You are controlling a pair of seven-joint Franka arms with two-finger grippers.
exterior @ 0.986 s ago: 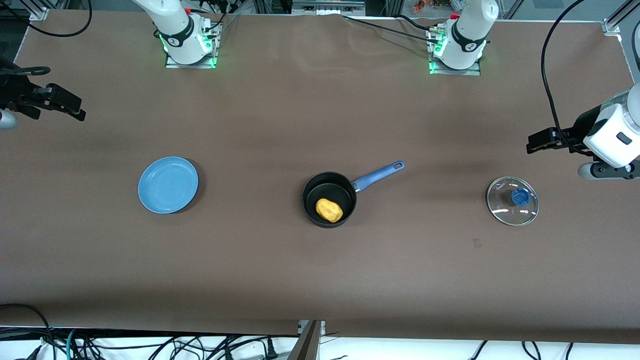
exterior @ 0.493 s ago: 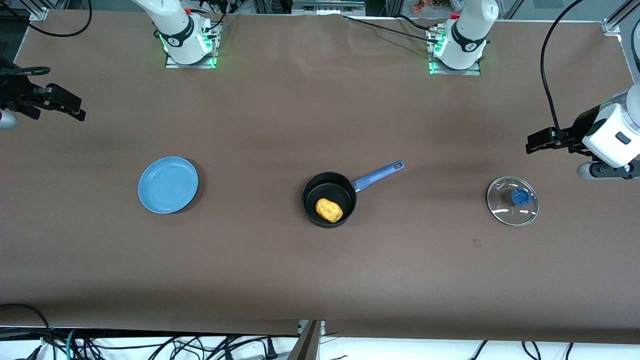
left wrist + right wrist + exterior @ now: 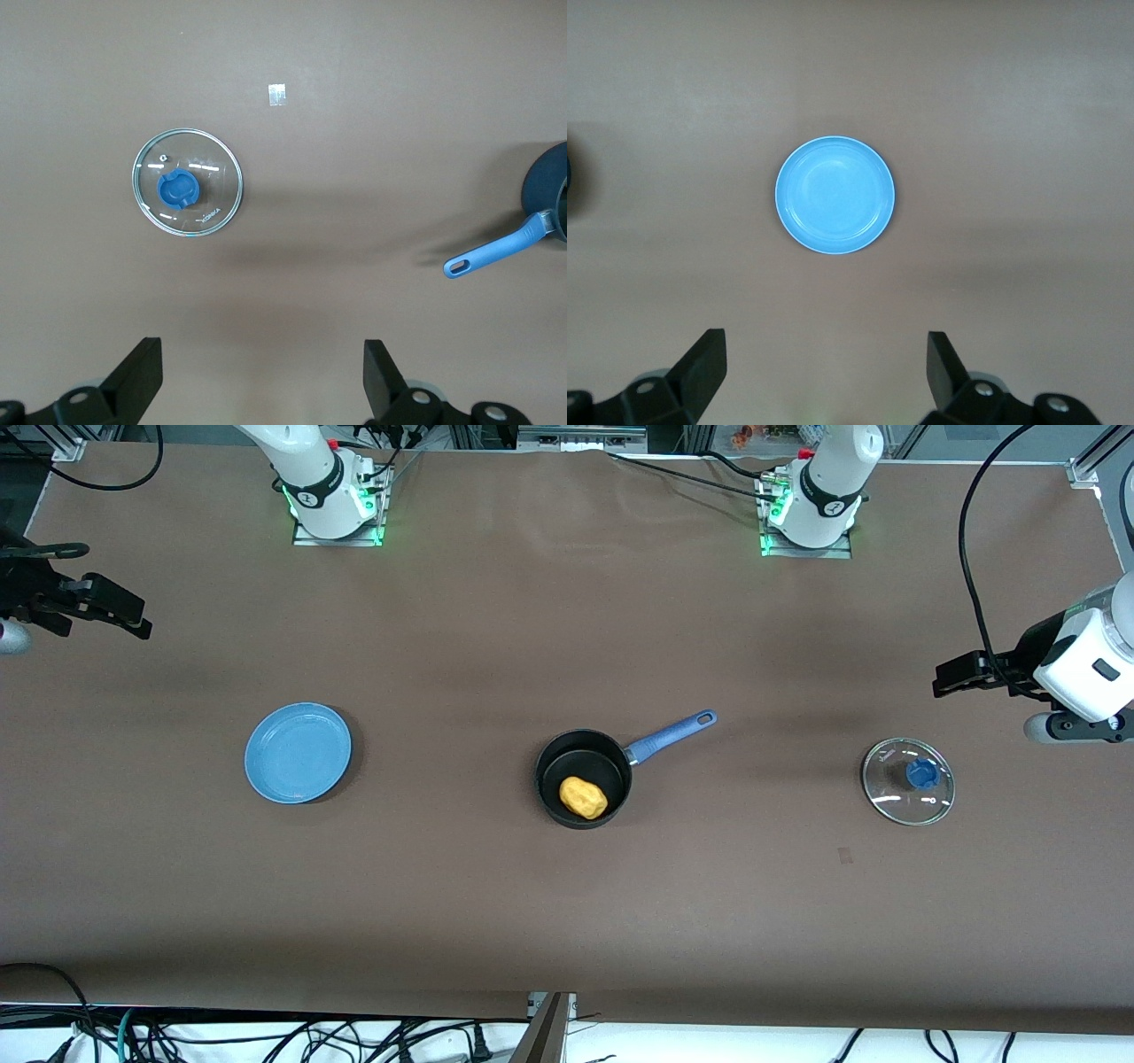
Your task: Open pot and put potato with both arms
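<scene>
The black pot [image 3: 554, 766] with its blue handle [image 3: 671, 734] stands open at the table's middle, and its handle shows in the left wrist view [image 3: 496, 255]. The yellow-orange potato [image 3: 583, 797] lies inside the pot. My left gripper [image 3: 961, 673] hangs open and empty high over the left arm's end of the table, and its spread fingers [image 3: 142, 376] frame bare table. My right gripper [image 3: 111, 607] hangs open and empty high over the right arm's end, its fingers [image 3: 706, 363] apart. Both arms wait.
The clear glass lid with a blue knob [image 3: 908, 781] lies flat on the table toward the left arm's end, and it shows in the left wrist view [image 3: 188, 182]. An empty light-blue plate [image 3: 298, 753] sits toward the right arm's end, also in the right wrist view [image 3: 835, 195].
</scene>
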